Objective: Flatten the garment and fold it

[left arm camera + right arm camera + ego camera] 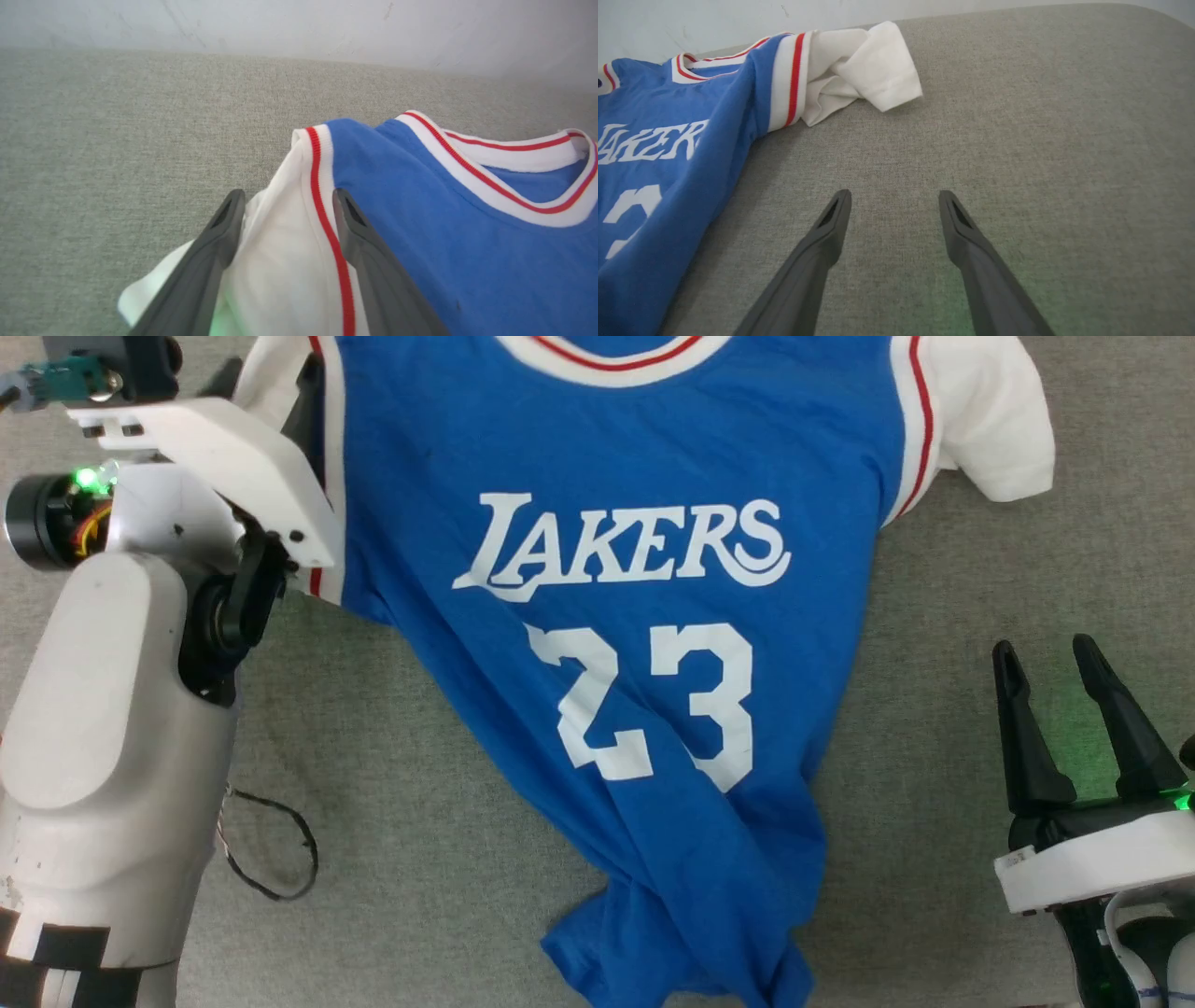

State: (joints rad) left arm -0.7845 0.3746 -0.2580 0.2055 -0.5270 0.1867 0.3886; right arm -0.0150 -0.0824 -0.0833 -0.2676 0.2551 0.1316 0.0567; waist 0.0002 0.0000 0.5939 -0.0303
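Far left: pale left arm (103,709) reaches over the garment's shoulder, and a thin black cable loop (271,849) lies on the grey fabric surface (373,728) just beside it. Left gripper (287,193) has its jaws wide apart. Its dark fingers (219,261) straddle the white left sleeve (275,261) and the red stripe at the seam, with cloth lying between them but not pinched. One finger is over white, the other at the blue edge. The garment (635,709) lies chest-up in the middle of the surface. The white-and-red collar (607,359) is at the far side, with white lettering (621,546) and then the number 23 (644,700) nearer. The upper body is spread fairly flat. The lower body narrows and slants toward the near right, wrinkled, and the hem (672,961) is bunched at the near edge. The white right sleeve (994,420) sticks out at the far right; the right wrist view shows it rumpled and folded over on itself. Right gripper (1044,653) is at the near right with its jaws spread wide and nothing between them. It is over bare grey surface, right of the garment and well apart from it. A pale wall (738,14) stands behind the far edge.
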